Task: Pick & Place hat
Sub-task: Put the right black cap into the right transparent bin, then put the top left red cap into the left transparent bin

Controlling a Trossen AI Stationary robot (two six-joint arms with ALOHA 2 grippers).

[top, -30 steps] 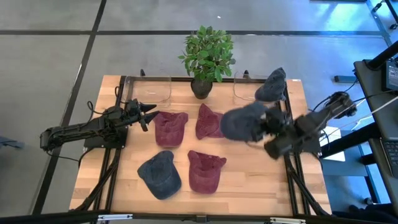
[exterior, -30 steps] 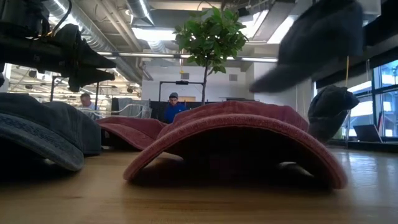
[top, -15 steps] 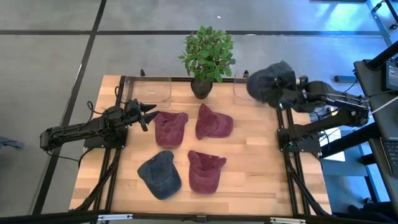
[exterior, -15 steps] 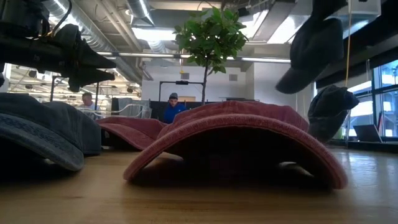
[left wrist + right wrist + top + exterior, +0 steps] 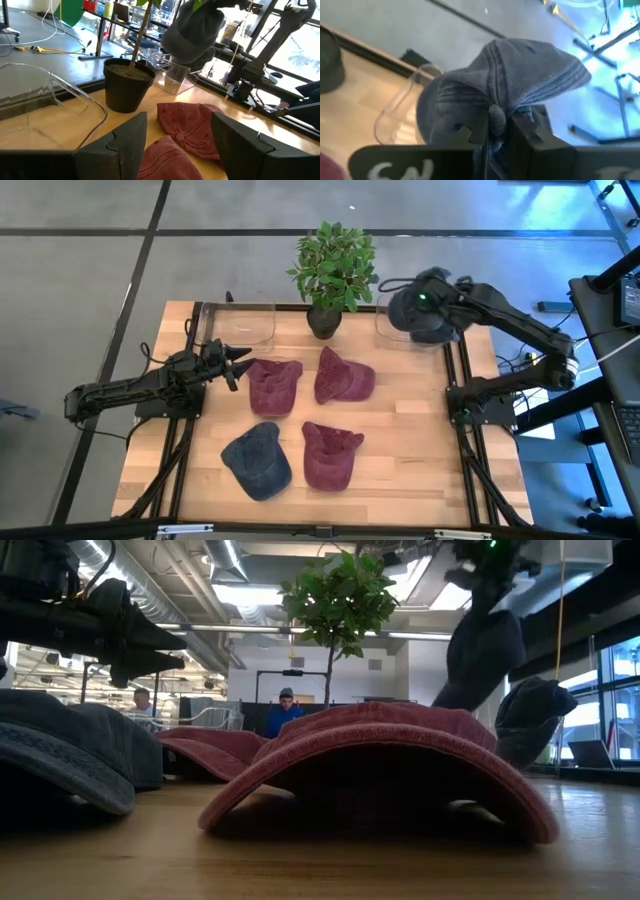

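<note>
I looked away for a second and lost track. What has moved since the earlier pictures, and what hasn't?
The right gripper, shut on the grey hat, swung it from above the table's right middle to the far right corner, over the clear bin beside the plant. It has not let go. The left gripper and the four hats on the table stayed put.

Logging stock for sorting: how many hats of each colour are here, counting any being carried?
Red hats: 3
Blue-grey hats: 3: front hat, carried hat in the right end effector, rear hat
Total: 6
</note>
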